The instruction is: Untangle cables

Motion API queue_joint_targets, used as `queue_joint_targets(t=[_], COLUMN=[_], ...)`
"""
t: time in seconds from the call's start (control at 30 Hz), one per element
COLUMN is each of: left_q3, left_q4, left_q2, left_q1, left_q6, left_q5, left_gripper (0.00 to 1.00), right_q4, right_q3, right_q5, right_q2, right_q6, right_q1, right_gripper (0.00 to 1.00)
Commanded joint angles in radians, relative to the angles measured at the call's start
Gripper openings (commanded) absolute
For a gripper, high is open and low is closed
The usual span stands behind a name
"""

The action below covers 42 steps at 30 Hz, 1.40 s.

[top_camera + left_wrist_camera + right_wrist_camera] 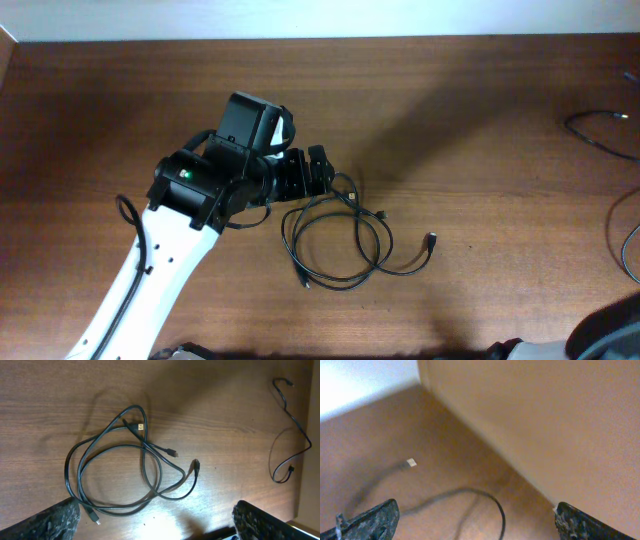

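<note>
Black cables point(335, 240) lie in a loose tangle of overlapping loops at the middle of your wooden table point(480, 90). The left gripper point(322, 172) sits at their upper-left edge, fingers spread wide and holding nothing. A separate thin cable point(600, 130) curls well apart by the table's right edge, and your right gripper point(475, 522), also spread and empty, hangs over a blurred cord point(465, 491) near a tan wall point(545, 425).
</note>
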State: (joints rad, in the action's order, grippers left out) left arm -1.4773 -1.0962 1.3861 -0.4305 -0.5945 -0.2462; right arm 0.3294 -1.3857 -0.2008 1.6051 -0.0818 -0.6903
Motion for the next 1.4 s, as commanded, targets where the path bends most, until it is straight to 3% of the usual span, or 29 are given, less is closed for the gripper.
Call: queue_joint_targets(t=[0.0,0.1,0.2,0.3,0.37,0.43,0.47,0.6,0.73,0.77,0.83,0.87,0.9,1.03,1.2,1.3,1.37], left_q3=[-0.008,-0.008,-0.008,-0.008,-0.008,-0.008,-0.008,-0.008,-0.008,-0.008,-0.008,-0.008,-0.008,-0.008,-0.008,-0.008,-0.008], left_q4=[0.002,0.002,0.002,0.002,0.002,-0.025,-0.077,-0.228,-0.317,-0.331,-0.338,-0.338,-0.338,-0.338,-0.338,-0.338,-0.338], left_q2=[0.007,0.007,0.007,0.007,0.007,0.007,0.006,0.005,0.005,0.005,0.005,0.005,0.005,0.005,0.005,0.005,0.005], left_q1=[0.002,0.001,0.002,0.002,0.001,0.012,0.039,0.213,0.348,0.353,0.353,0.353,0.353,0.353,0.353,0.353,0.353], left_q6=[0.005,0.005,0.005,0.005,0.006,0.186,0.187,0.030,0.026,0.026,0.026,0.026,0.026,0.026,0.026,0.026,0.026], left_q5=[0.010,0.010,0.010,0.010,0.006,0.053,0.126,0.251,0.251,0.251,0.251,0.251,0.251,0.251,0.251,0.251,0.251], left_gripper=[0.99,0.99,0.99,0.99,0.99,0.99,0.99,0.99,0.99,0.99,0.99,0.99,0.99,0.99,0.99,0.99,0.99], right_q4=[0.001,0.095,0.354,0.570,0.670,0.733,0.757,0.733,0.632,0.612,0.575,0.572,0.584,0.724,0.866,0.855,0.887], right_q3=[-0.013,-0.013,-0.013,-0.013,-0.004,0.011,0.026,0.114,0.131,0.131,0.131,0.130,0.123,-0.020,-0.389,-0.559,-0.570], right_q5=[0.289,0.753,1.004,1.002,0.927,0.782,0.783,0.779,0.749,0.747,0.702,0.661,0.659,0.661,0.660,0.614,0.516], right_q2=[-0.177,-0.298,-0.338,-0.336,-0.335,-0.316,-0.292,-0.154,0.066,0.109,0.178,0.183,0.176,0.111,-0.048,-0.117,-0.135], right_q6=[0.138,0.185,0.237,0.169,0.071,0.028,-0.015,-0.124,-0.124,-0.124,-0.124,-0.119,-0.109,-0.079,-0.093,-0.230,-0.265], right_q1=[0.004,0.019,0.127,0.280,0.457,0.631,0.712,0.950,1.105,1.133,1.184,1.196,1.196,1.166,1.168,1.168,1.168], right_gripper=[0.99,0.99,0.98,0.98,0.98,0.99,0.98,0.98,0.99,0.95,0.54,0.23,0.04,0.04,0.04,0.04,0.04])
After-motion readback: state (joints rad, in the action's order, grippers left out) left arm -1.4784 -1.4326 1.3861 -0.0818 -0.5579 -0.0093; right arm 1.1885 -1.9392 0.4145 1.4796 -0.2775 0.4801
